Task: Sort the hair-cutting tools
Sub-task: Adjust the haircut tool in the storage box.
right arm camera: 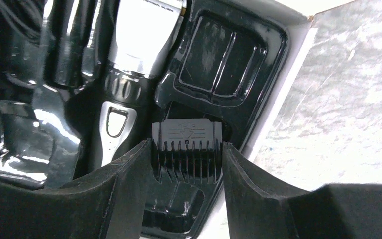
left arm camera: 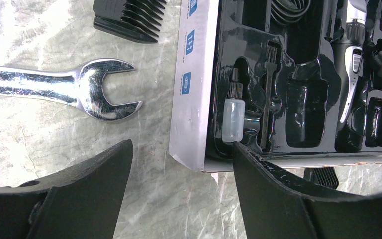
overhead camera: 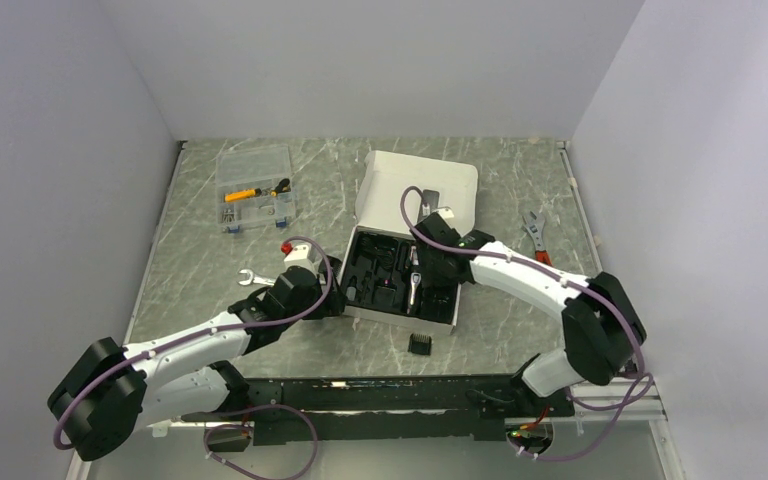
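The black-and-silver clipper (right arm camera: 139, 45) lies in the black tray (overhead camera: 370, 262) of the open white box (left arm camera: 191, 99). My right gripper (right arm camera: 186, 147) hangs over the tray's right side (overhead camera: 430, 275), shut on a black comb attachment (right arm camera: 186, 134), both fingers against its sides above an empty compartment. My left gripper (left arm camera: 181, 169) stands open and empty at the box's near left corner (overhead camera: 332, 290). One comb attachment (left arm camera: 129, 20) lies on the table left of the box. Another comb attachment (overhead camera: 419, 343) lies in front of the box.
A silver open-end wrench (left arm camera: 79, 87) lies on the table left of the box. A red-handled adjustable wrench (overhead camera: 535, 235) lies to the right of it. A clear parts organiser (overhead camera: 255, 185) stands at the back left. An oil bottle (left arm camera: 234, 119) and brush (left arm camera: 267, 94) sit in the tray.
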### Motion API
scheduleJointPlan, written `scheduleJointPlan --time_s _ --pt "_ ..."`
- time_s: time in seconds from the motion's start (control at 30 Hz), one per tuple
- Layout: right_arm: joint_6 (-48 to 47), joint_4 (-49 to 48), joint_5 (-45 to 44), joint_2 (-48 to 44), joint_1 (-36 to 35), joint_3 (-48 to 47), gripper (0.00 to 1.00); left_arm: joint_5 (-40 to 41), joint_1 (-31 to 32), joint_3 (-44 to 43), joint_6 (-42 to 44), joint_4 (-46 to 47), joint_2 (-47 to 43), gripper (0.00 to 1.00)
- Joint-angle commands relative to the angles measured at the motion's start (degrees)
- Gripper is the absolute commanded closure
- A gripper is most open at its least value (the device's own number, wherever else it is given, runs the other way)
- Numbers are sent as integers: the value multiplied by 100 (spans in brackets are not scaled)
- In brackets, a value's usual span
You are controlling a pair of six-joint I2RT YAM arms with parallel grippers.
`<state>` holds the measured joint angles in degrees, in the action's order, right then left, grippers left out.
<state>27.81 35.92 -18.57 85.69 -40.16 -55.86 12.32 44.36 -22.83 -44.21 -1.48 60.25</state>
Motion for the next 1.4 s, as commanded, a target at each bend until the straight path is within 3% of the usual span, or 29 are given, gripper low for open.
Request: scheduleJointPlan --time_s 0.0,0.17,0.4,0.57,0.6,0.67,0.8,1.37 --pt "-429 -20 96 -529 17 -120 70 3 31 -52 51 -37 -27 22" --pt "-1218 -255 460 -823 15 -272 80 16 20 -11 60 -46 -83 21" --pt "-2600 -925 848 -794 -23 -355 77 -136 27 -95 178 -32 -39 21" --pt "-5101 -2480 1620 -1572 -15 674 77 -257 23 -230 290 -178 25 22" --pt "-5532 -2910 1590 -1758 -3 989 80 -264 25 -211 273 -178 19 22" --pt "-6053 -3456 1784 -1981 179 1404 97 -258 29 -190 259 -194 0 22" --pt "-6162 -3028 2453 -1638 923 982 100 -356 22 -156 220 -133 -2 22" --pt "-6517 -2758 3366 -1005 1452 838 100 -412 25 -144 246 -167 13 22"
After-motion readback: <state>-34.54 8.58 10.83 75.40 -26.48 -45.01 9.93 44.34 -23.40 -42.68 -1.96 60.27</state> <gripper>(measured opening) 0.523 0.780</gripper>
